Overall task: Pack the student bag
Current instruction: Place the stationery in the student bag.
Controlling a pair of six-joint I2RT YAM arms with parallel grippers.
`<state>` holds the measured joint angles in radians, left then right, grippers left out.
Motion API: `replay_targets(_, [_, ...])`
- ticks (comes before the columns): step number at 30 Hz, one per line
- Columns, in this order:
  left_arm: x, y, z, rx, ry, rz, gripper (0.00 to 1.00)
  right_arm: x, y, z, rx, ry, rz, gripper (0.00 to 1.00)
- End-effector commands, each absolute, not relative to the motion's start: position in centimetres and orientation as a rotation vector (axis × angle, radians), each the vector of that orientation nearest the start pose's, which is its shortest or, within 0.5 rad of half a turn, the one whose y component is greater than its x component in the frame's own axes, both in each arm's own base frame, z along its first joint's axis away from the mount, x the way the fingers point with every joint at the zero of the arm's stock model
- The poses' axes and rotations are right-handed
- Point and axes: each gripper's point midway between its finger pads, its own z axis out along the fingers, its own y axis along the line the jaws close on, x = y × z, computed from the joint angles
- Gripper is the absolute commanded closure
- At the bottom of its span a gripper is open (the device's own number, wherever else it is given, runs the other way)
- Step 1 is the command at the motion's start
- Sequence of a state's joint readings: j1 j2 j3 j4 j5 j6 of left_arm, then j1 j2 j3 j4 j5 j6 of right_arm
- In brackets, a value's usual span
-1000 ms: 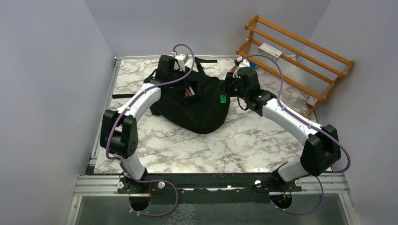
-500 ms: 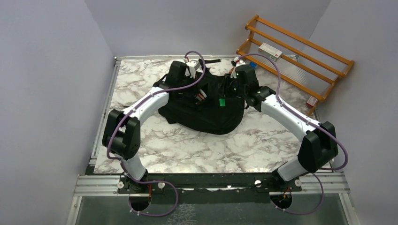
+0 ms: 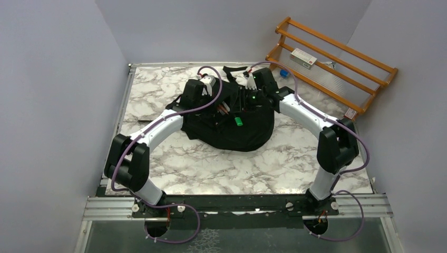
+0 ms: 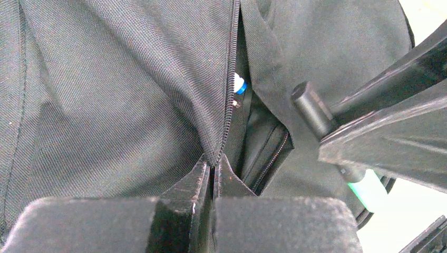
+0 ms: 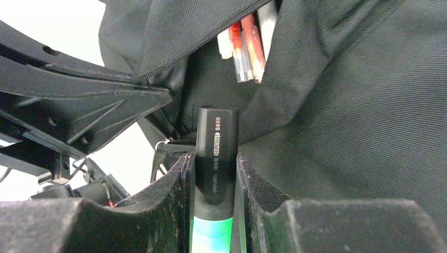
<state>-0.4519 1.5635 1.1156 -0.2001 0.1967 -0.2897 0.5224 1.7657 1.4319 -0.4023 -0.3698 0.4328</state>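
Marble table point(image 3: 211, 168): left gripper point(image 4: 212, 171) pinches the bag point(image 3: 248, 134) open so right gripper point(image 5: 213, 166), clamping a marker point(image 5: 216, 134), can slot it in.

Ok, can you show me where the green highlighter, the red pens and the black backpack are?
green highlighter point(image 5: 217, 147): right wrist view, on its black cap.
red pens point(image 5: 248, 47): right wrist view, on the barrels inside the bag's opening.
black backpack point(image 3: 248, 134): top external view, on its near fabric.
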Motion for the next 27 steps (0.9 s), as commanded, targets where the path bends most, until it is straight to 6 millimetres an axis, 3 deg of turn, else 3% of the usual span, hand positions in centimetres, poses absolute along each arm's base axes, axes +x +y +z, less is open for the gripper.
replay_targets(1, [37.5,-23.3,16.6,0.252,2.199,-0.637,1.0,35.7,31.9,16.8,-0.348,2.438,1.04,0.99])
replay_targets(18, [37.3,-24.3,18.3,0.29,2.135,-0.686,1.0,41.2,35.0,15.2,-0.264,2.426,1.066,0.99])
replay_targets(27, [37.6,-24.6,18.5,0.289,2.131,-0.698,1.0,44.0,36.6,15.5,0.017,2.362,1.166,0.99])
